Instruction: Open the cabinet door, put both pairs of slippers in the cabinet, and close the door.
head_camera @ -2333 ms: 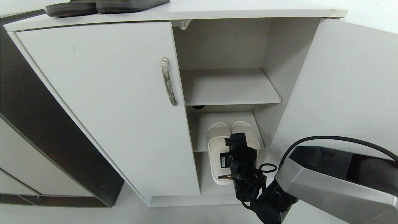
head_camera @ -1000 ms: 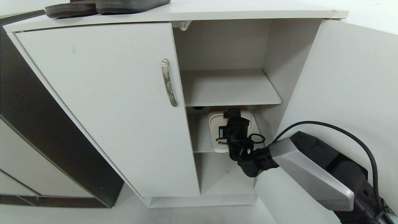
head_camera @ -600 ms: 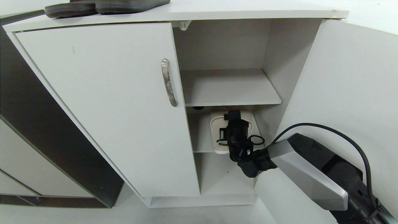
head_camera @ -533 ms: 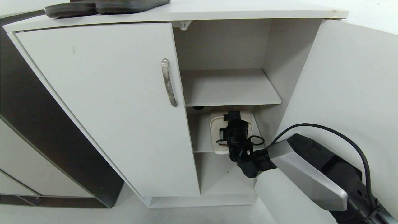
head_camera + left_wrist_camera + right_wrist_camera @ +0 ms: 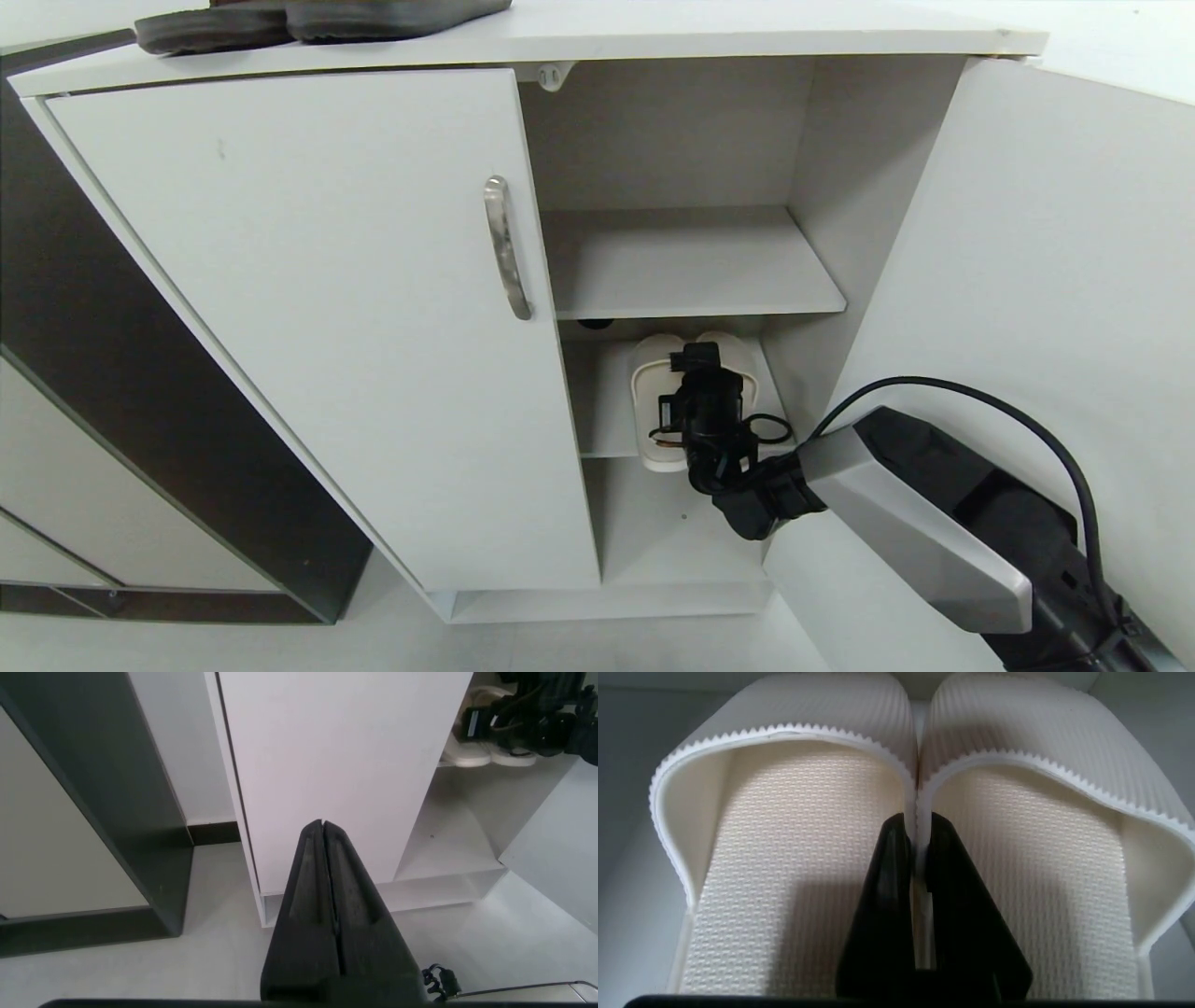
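Dark slippers (image 5: pixel 308 21) partly beyond head view's top

The right arm (image 5: pixel 910 541) has an angular silver-grey shell over black parts, with a thick black cable (image 5: pixel 1027 425) arching along it. Thin wire loops (image 5: pixel 770 429) sit behind the black right pincer (image 5: pixel 695 355). The left pincer (image 5: pixel 321 835) is matte black and tapered.

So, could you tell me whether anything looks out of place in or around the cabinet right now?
The white slippers on the lower shelf sit with heels slightly overhanging its front edge, pinched by the right gripper. The dark slippers lie on the cabinet top, not inside. Nothing looks damaged.
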Robot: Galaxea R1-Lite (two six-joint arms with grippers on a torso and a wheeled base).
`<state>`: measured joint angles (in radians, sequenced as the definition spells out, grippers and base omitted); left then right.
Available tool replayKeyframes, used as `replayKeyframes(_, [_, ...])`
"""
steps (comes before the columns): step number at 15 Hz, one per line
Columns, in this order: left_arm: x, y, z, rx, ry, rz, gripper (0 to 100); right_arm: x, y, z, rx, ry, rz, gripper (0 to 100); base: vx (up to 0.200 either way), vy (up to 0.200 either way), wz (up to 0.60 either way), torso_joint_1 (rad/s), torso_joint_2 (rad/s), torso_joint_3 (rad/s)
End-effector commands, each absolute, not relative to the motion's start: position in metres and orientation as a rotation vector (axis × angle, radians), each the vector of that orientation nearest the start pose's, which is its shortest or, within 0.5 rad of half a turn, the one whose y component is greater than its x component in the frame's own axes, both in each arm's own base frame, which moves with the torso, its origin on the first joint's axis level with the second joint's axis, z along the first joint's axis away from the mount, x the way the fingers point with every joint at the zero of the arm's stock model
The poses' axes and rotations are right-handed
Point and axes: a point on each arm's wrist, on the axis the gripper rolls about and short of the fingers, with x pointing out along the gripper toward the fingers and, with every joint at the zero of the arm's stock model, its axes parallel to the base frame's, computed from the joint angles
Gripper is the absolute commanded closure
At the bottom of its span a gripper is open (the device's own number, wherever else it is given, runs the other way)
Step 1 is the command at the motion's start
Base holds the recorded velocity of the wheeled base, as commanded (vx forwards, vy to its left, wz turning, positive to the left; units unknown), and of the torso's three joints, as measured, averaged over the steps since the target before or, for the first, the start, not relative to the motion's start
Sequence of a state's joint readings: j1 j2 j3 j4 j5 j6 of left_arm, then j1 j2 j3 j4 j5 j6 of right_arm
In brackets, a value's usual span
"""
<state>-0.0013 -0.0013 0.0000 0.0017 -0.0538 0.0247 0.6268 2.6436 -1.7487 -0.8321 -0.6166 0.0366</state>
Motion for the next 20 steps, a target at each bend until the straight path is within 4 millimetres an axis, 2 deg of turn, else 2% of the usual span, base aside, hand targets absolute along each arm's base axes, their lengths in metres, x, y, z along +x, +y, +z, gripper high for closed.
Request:
replayKeyframes(1, [-0.023, -0.001, 0.075, 0.025, -0.001, -0.055, 100, 0.437, 0.301, 0.046, -0.002, 0.054, 0.010, 100, 0.000, 0.000, 0.00, 0.000, 0.00, 0.000])
replayKeyframes(2, [-0.023, -0.001, 0.075, 0.024, 0.001, -0.054, 100, 0.437, 0.301, 0.046, -0.002, 0.054, 0.010, 100, 0.000, 0.000, 0.00, 0.000, 0.00, 0.000])
replayKeyframes(3, [-0.023, -0.001, 0.075, 0.024, 0.001, -0.052, 100, 0.437, 0.301, 0.046, -0.001, 0.053, 0.010, 0, 0.000, 0.000, 0.00, 0.000, 0.00, 0.000])
replayKeyframes(6, [-0.023, -0.001, 0.075, 0.025, -0.001, -0.054, 100, 0.433, 0.302, 0.047, -0.004, 0.058, 0.016, 0, 0.000, 0.000, 0.00, 0.000, 0.00, 0.000])
replayKeyframes(9, [-0.023, -0.001, 0.075, 0.025, -0.001, -0.054, 100, 0.419, 0.302, 0.052, -0.006, 0.057, 0.031, 0, 0.000, 0.000, 0.00, 0.000, 0.00, 0.000])
replayKeyframes(11, [-0.023, -0.001, 0.075, 0.024, 0.001, -0.054, 100, 0.402, 0.300, 0.061, -0.001, 0.047, 0.047, 0, 0.000, 0.000, 0.00, 0.000, 0.00, 0.000])
replayKeyframes(12, [-0.023, -0.001, 0.075, 0.024, 0.001, -0.054, 100, 0.392, 0.299, 0.066, 0.002, 0.042, 0.053, 0, 0.000, 0.000, 0.00, 0.000, 0.00, 0.000])
replayKeyframes(15, [-0.023, -0.001, 0.075, 0.025, -0.001, -0.054, 100, 0.342, 0.293, 0.082, 0.003, 0.040, 0.110, 0, 0.000, 0.000, 0.00, 0.000, 0.00, 0.000])
replayKeyframes(20, [-0.023, -0.001, 0.075, 0.024, 0.001, -0.054, 100, 0.268, 0.289, 0.090, 0.018, 0.021, 0.227, 0, 0.000, 0.000, 0.00, 0.000, 0.00, 0.000])
